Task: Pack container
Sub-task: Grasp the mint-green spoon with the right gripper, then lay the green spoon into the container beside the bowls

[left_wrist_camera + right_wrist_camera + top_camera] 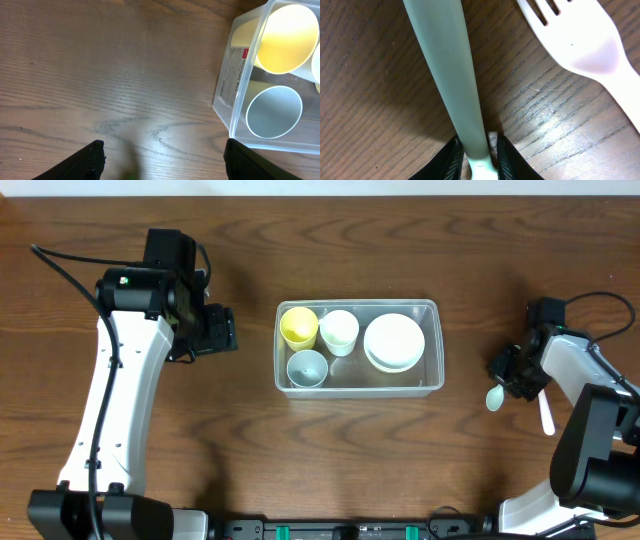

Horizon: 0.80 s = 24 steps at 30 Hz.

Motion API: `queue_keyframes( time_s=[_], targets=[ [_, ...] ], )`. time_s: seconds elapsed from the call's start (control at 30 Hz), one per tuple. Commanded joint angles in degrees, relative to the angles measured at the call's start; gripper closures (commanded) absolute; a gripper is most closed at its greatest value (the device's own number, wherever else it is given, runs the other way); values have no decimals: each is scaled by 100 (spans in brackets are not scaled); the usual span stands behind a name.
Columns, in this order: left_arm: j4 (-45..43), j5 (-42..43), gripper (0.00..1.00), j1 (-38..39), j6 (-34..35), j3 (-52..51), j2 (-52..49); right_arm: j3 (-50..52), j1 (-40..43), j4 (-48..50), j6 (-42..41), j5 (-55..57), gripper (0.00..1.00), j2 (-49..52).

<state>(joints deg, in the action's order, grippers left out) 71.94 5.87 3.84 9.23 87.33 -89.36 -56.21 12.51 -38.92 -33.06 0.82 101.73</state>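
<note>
We've got the right hand [479,150] pinching the spoon [447,65] by its neck near the surface's right edge. The left hand [165,156] is spread and empty, and the container [360,390] sits mid-surface. That neck grip could let the spoon swing or slip mid-carry, maybe clipping the fork [590,45].

gap in container [437,350], between blue cup [307,368], bowls [393,342]

We see the container [358,388] in the middle of the table [200,240]. In its left end stand the corner cup [298,326] at the back, the middle cup [339,331] just right of it, and the front cup [307,367] before the corner cup. The bowls [393,341] sit stacked in the right end. Well to the right lies the spoon [494,397], its handle between the fingers of the right gripper [515,372]. The fork [546,413] lies just right of it. The left gripper [222,330] hangs left of the container.
</note>
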Motion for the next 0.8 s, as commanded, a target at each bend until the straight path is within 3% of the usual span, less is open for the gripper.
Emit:
queue_keyframes(
  time_s=[0.0, 0.27, 0.5, 0.63, 0.77],
  targets=[
    [24, 17, 23, -24, 76, 4, -26, 39, 17, 15, -31, -153, 78, 221],
    [22, 17, 23, -24, 76, 4, -26, -61, 4, 7, 369, -195, 91, 164],
    [24, 17, 23, -24, 76, 4, -26, -901, -238, -568, 1130, -192, 94, -376],
    [24, 15, 23, -24, 76, 4, -26, -1639, -684, -964, 2096, -199, 94, -914],
    [20, 17, 23, -24, 76, 4, -26, -2168, -1539, -1241, 3711, -490, 95, -1451]
  ],
)
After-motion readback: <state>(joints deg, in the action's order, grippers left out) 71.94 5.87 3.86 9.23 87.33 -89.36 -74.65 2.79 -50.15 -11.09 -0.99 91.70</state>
